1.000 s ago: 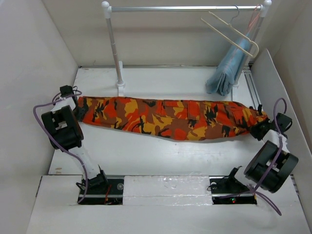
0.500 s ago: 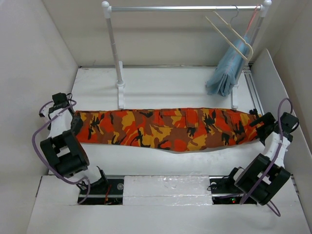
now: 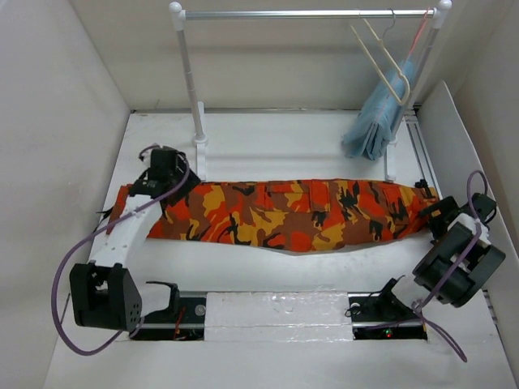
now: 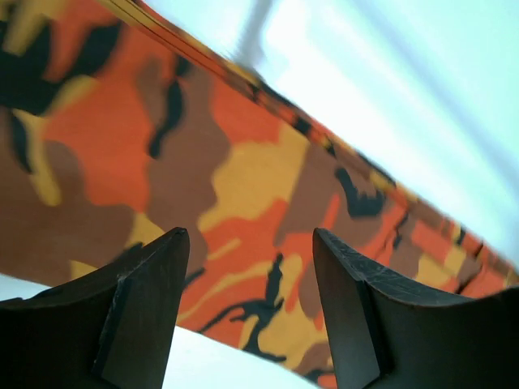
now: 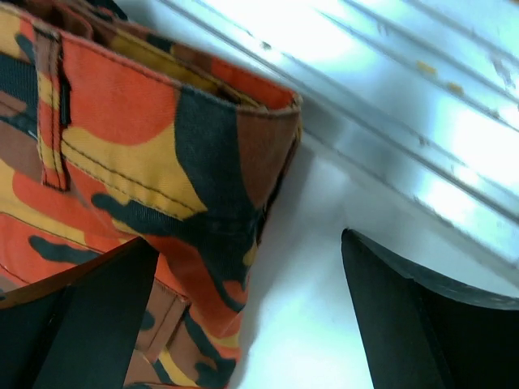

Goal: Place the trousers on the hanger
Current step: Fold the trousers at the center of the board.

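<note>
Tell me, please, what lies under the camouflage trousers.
The trousers lie flat on the white table, which shows along both their long sides. Whatever the cloth itself covers cannot be seen.

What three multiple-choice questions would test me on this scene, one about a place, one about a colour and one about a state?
1. Where is the cream hanger?
A. On the table
B. On the rail, near its right end
C. Held by the robot

2. What colour is the garment hanging from the rail?
A. Green
B. White
C. Light blue

3. How is the left tool?
A. Open, over the trousers
B. Shut on the trousers
C. Shut on the hanger

Answers:
1 B: its hook sits over the rail, beside the hanging garment.
2 C: the folded cloth is plainly pale blue.
3 A: the left wrist view shows its fingers apart with nothing gripped, and the camouflage cloth beyond them.
</note>
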Tool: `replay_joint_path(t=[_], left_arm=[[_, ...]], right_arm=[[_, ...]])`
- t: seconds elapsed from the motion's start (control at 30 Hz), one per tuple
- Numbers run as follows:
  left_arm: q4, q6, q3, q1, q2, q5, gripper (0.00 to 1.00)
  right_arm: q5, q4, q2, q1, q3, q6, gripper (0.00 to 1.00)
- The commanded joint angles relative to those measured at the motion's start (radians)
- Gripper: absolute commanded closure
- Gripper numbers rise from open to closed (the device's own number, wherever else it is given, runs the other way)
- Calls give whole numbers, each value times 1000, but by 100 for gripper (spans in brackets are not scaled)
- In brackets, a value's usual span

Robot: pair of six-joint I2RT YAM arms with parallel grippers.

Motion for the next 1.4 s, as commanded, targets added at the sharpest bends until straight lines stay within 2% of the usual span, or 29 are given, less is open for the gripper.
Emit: replay_joint_path(t=[0.0,0.1,0.2,0.23,0.3,0.33,0.43,0.53,0.6,0.73,0.9,0.97,1.0,1.1,1.13,1.17,1.27,1.37], left_arm=[[49,-25,-42,-71,4,37,42],[66,-25,-84,-80,40,57,43],[72,-16,-116,-80,51,33,43],[74,-10,-125,-80,48,25,43],[74,-1,-133,-80,47,8,43],[74,5,-134,-80,44,1,43],[71,28,-124,-80,48,2,44],[75,62,-116,-80,33,49,45],[86,84,-115,-101,10,65,46],[54,90,-55,-229,27,31,46],[17,52,75,-549,134,-61,46],[10,26,120,-641,204,-81,45],[8,19,167,-724,230,-108,45],[5,-4,252,-819,380,-112,45],[5,-4,269,-832,381,-104,45],[0,-11,284,-844,433,-99,45],[13,-14,330,-878,519,-78,46],[34,-7,393,-934,594,-55,47]], right_arm=[[17,58,108,-1,49,-2,0],[0,64,174,-1,84,2,12],[15,43,210,-1,110,-17,29],[34,34,231,-1,129,-23,42],[44,26,250,-1,133,-38,56],[55,23,267,-1,136,-38,75],[6,50,242,-21,124,-63,100],[-8,66,140,-3,109,-81,100],[9,35,-1,38,118,-97,100],[3,-28,-204,112,150,-129,100],[-3,-187,-374,166,274,-179,100],[-38,-245,-388,175,374,-183,100],[-47,-259,-388,175,414,-192,100],[-78,-348,-361,175,649,-228,100],[-83,-348,-355,175,650,-239,100],[-86,-389,-342,175,749,-253,100],[-117,-445,-310,184,892,-299,100],[-126,-459,-325,224,919,-307,100]])
